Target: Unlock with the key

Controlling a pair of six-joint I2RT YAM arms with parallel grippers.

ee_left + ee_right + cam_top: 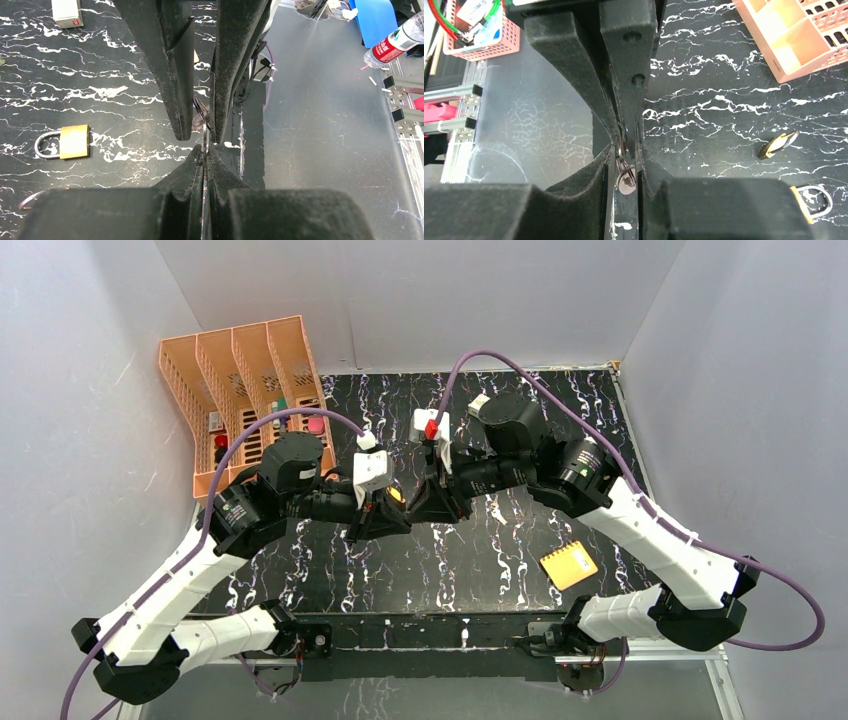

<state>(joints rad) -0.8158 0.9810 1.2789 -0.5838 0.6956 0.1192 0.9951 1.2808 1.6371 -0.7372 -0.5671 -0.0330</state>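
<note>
The two grippers meet tip to tip above the middle of the black marbled table. My left gripper (pixel 398 515) (pixel 204 150) is shut on the key (pixel 204 137), a thin silver blade seen edge-on between its fingers. In the right wrist view the key's round head and ring (pixel 626 181) hang in the narrow gap between the fingers of my right gripper (pixel 420 508) (pixel 625 150), whose jaws stand a little apart without squeezing it. A brass padlock (pixel 74 141) lies flat on the table, left of the left gripper.
Two brass padlocks lie on the table, one on edge (pixel 778 144), one flat (pixel 800 202). An orange file rack (pixel 245 390) stands back left and a yellow notepad (pixel 568 565) lies front right. A white switch box (pixel 66 11) sits on the table.
</note>
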